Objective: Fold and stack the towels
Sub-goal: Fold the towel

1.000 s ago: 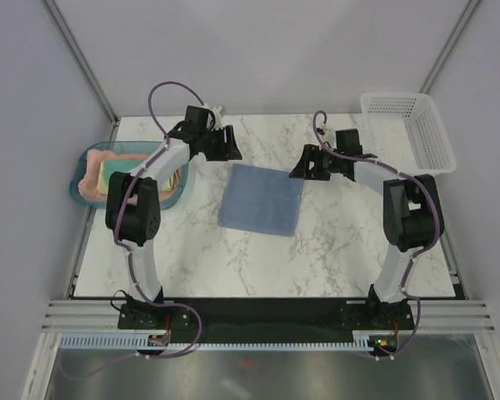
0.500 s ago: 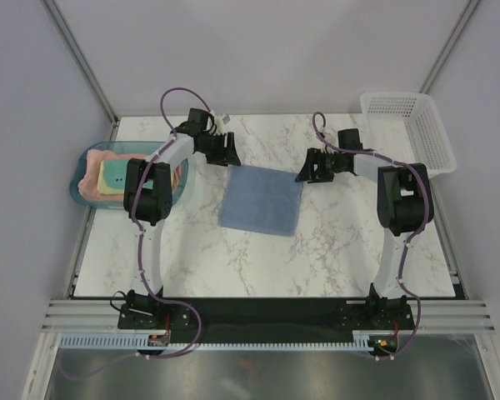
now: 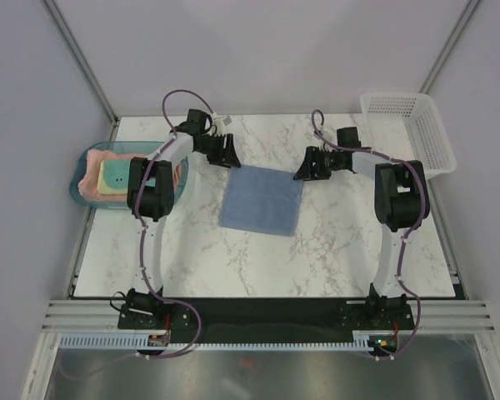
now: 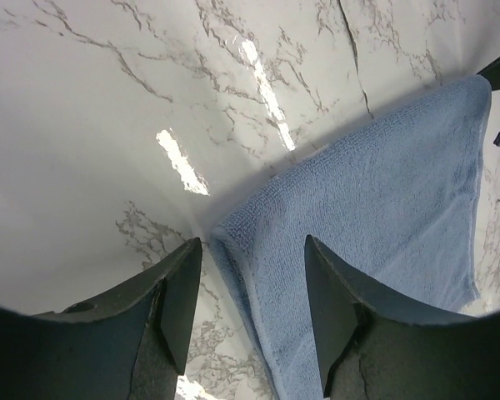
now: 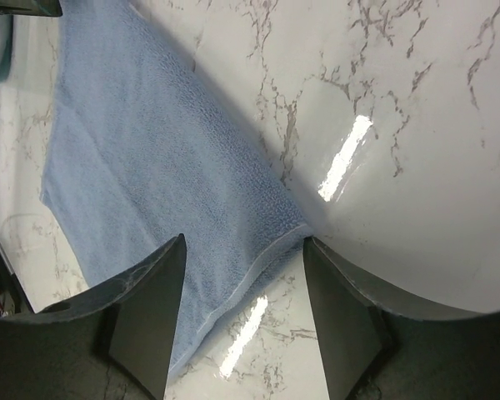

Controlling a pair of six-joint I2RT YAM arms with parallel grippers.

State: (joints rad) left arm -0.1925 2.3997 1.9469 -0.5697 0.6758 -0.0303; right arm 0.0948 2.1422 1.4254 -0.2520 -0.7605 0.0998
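Marble tabletop (image 3: 192,250), from above: the light blue towel (image 3: 262,198) lies flat mid-table, with the left gripper (image 3: 227,152) and right gripper (image 3: 308,165) at its two far corners. The other towels (image 3: 117,175) sit in the teal tray (image 3: 75,185). Left wrist — jaws parted astride one corner, nothing pinched. Right wrist — the same. If either closes too high, it could miss its corner and skew the fold.

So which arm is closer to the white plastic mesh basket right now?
Right. The right arm reaches the light blue terry towel at its far right corner, the basket farther right; the left arm is at its far left corner.
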